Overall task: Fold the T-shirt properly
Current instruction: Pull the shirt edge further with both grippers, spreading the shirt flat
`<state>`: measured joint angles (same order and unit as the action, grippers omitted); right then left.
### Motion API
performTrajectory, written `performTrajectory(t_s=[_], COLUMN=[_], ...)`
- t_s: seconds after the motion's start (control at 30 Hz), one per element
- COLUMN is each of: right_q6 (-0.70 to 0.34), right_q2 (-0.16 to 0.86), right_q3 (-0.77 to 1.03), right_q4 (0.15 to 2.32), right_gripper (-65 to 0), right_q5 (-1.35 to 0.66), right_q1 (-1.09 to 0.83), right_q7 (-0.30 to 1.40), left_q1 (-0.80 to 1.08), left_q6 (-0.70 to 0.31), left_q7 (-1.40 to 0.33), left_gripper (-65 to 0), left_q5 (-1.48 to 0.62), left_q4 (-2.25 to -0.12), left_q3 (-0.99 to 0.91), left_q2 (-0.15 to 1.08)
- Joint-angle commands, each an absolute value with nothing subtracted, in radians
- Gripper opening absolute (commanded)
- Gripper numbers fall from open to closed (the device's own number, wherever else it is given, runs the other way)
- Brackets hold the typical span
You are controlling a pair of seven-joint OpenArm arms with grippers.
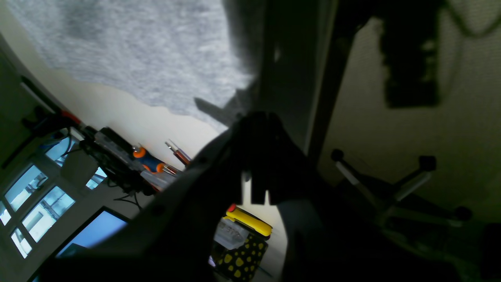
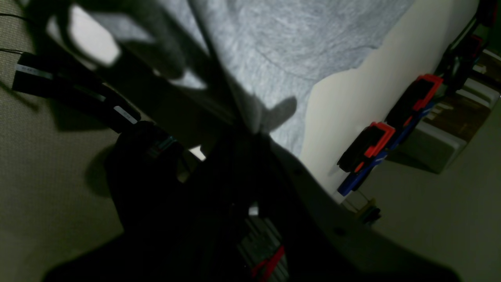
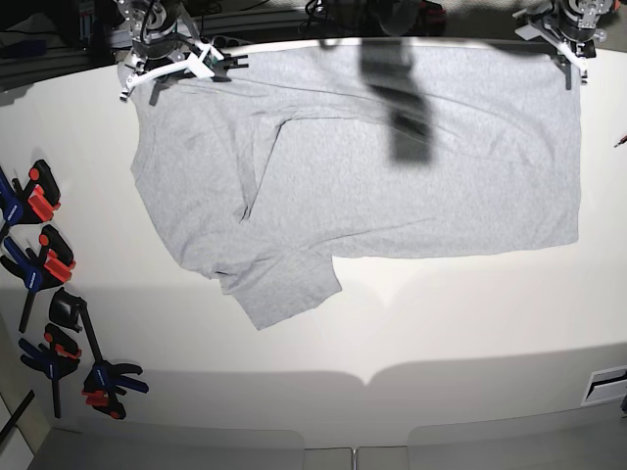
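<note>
The T-shirt (image 3: 392,176) lies spread, plain side up, across the far half of the white table (image 3: 441,343), its far edge running along the table's back rim, one short sleeve (image 3: 284,289) sticking out toward the near side. Going left to right in the base view: a row of red, blue and black spring clamps (image 3: 44,264) lies along the table's left edge, well apart from the cloth. At the far left corner the right gripper (image 3: 162,44) is clenched on the shirt's corner, and the right wrist view shows grey fabric running into its tight jaws. The risk here, as I judge it, is a thin pinch that slips once the cloth is lifted or dragged, leaving this side behind and skewing the fold; the diagonal creases (image 3: 260,147) near this corner could also get locked in. At the far right corner the left gripper (image 3: 568,24) is also clamped shut on the other corner. If the two arms move unevenly, the hem would twist, or the loose sleeve may tuck under. No container shows on the table; nothing is held in one.
</note>
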<state>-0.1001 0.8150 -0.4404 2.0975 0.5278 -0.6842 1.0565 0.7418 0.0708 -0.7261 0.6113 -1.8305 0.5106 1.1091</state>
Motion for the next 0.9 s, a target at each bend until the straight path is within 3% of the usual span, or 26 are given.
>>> performTrajectory(t_s=[0.0, 0.43, 0.47, 0.53, 0.6, 0.63, 0.87], right_q6=[-0.087, -0.067, -0.067, -0.067, -0.067, -0.067, -0.098], right_q2=[0.831, 0.831, 0.831, 0.831, 0.831, 0.831, 0.831], right_q3=[-0.432, -0.432, -0.432, -0.432, -0.432, -0.432, -0.433], right_q4=[2.117, 2.117, 2.117, 2.117, 2.117, 2.117, 2.117], right_gripper=[-65.0, -65.0, -62.9, -50.8, -43.2, -41.9, -41.8], right_q5=[0.550, 0.513, 0.494, 0.467, 0.464, 0.465, 0.464], right_q1=[-0.688, -0.688, -0.688, -0.688, -0.688, -0.688, -0.689], right_q7=[1.063, 1.060, 1.059, 1.059, 1.058, 1.055, 1.037], left_q1=[0.745, 0.745, 0.745, 0.745, 0.745, 0.745, 0.746], left_q6=[0.083, 0.083, 0.083, 0.083, 0.083, 0.083, 0.082], left_q7=[-0.737, -0.733, -0.734, -0.735, -0.746, -0.761, -0.922], left_gripper=[-65.0, -65.0, -65.0, -65.0, -59.6, -57.3, -57.2], left_q5=[0.628, 0.628, 0.628, 0.628, 0.627, 0.627, 0.616], left_q4=[-1.841, -1.841, -1.841, -1.841, -1.841, -1.841, -1.841], left_q3=[0.505, 0.505, 0.505, 0.505, 0.505, 0.505, 0.505], left_q2=[1.131, 1.131, 1.131, 1.131, 1.131, 1.130, 1.131])
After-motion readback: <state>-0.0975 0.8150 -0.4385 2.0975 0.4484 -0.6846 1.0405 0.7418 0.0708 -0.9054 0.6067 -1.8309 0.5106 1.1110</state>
